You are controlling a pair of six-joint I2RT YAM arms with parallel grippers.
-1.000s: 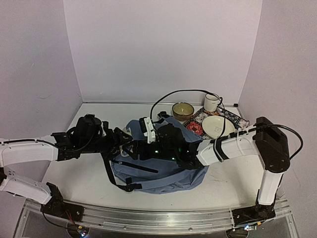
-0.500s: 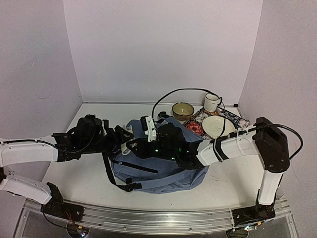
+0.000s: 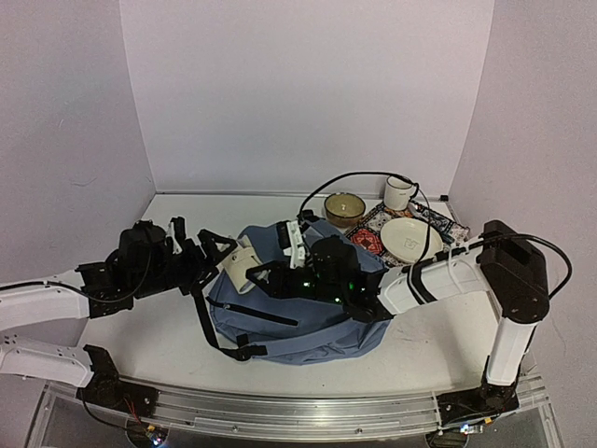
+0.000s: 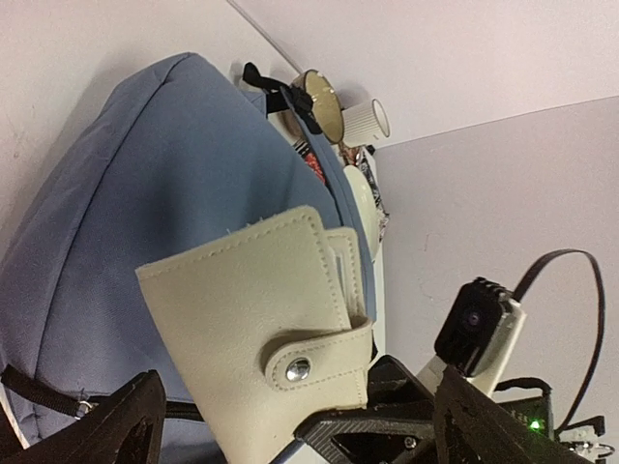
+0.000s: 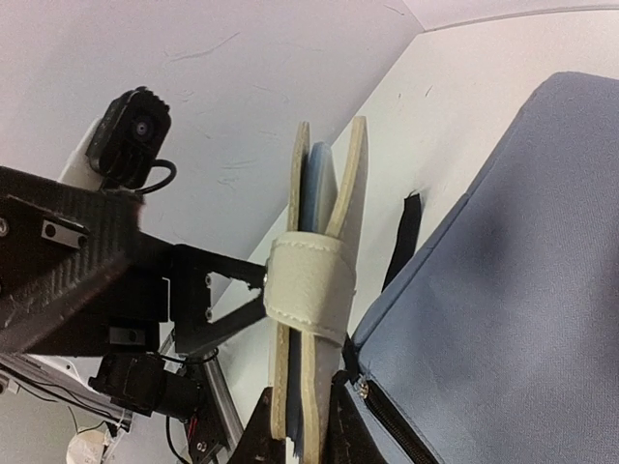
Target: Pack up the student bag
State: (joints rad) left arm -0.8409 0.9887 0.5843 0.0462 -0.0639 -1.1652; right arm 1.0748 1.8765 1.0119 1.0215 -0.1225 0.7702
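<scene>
The right tool (image 3: 264, 276) grasps a cream wallet (image 3: 244, 264) above the left part of the student bag (image 3: 308, 331). The left tool (image 3: 203, 245) is released, near the wallet.

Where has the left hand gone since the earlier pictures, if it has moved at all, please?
Yes. The left hand has drawn back leftward, away from the student bag, leaving the cream wallet in the right hand.

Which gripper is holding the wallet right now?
The right gripper: its jaws pinch the cream wallet by one edge. The left gripper stands wide open, not touching it.
</scene>
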